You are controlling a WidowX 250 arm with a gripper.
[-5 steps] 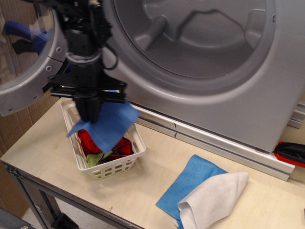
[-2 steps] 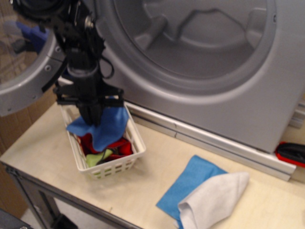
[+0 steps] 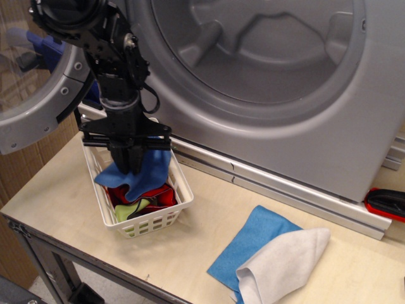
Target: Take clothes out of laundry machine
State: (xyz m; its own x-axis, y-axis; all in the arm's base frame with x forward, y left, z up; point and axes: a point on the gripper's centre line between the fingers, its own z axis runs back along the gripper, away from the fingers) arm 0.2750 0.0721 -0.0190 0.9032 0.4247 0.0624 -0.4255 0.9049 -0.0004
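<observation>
Lower than it hung a second ago, the royal-blue cloth [image 3: 140, 174] now sags into the white basket [image 3: 166, 215], bunched rather than spread, as the black arm has dropped with it. The gripper [image 3: 130, 166] points straight down over the basket, its dark fingers [image 3: 124, 158] closed on the upper edge of the cloth, whose folds drape across a red garment [image 3: 161, 195] and a yellow-green piece [image 3: 125, 210] already lying inside. Behind the arm stands the silver-grey laundry machine [image 3: 297, 120], its ribbed drum [image 3: 266, 44] exposed through the wide round opening and its clear-windowed door [image 3: 31, 82] swung open at the left. On the pale wooden table [image 3: 190, 253], well apart from the basket, a sky-blue cloth [image 3: 253, 237] lies flat with a white cloth [image 3: 281, 263] folded partly over it. A red-and-black object [image 3: 386, 204] sits at the right edge.
</observation>
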